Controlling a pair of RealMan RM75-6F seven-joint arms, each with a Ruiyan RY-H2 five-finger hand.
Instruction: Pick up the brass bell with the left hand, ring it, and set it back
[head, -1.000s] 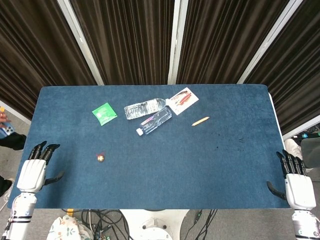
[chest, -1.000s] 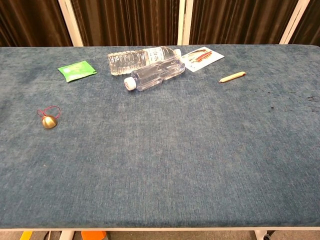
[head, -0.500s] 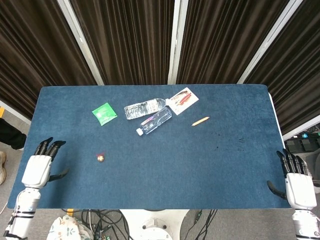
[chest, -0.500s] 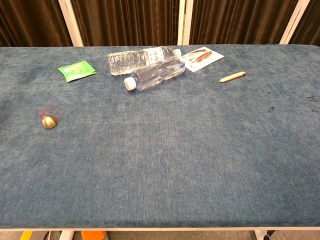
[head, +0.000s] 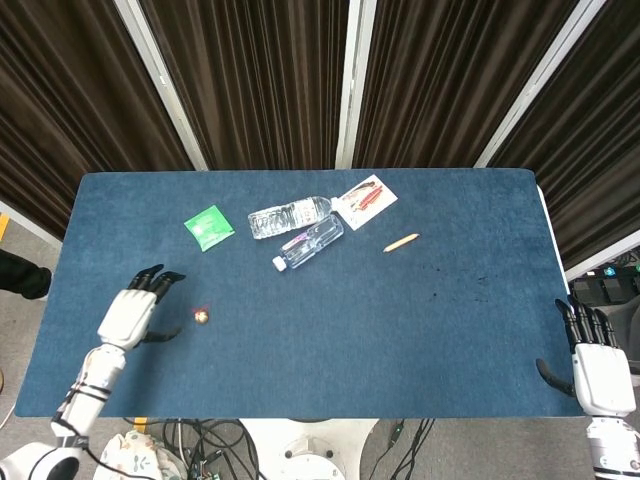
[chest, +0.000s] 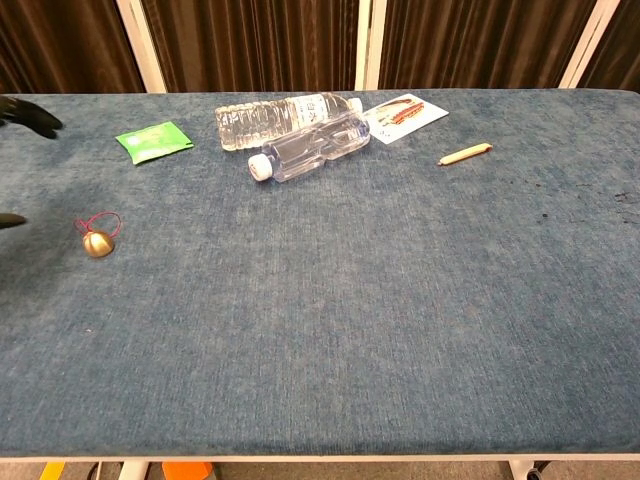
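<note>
No writing we can read here: the bottle labels and the printed card (head: 364, 197) are too small. We see the brass bell (chest: 98, 244), a small rounded gold piece with a red cord loop, lying on the blue surface (head: 400, 320) near its left edge. Our left hand (head: 132, 312) hovers at the bell's nine o'clock, fingers spread, holding nothing. Our right hand (head: 598, 362) sits off the surface's right edge, fingers straight, empty.
</note>
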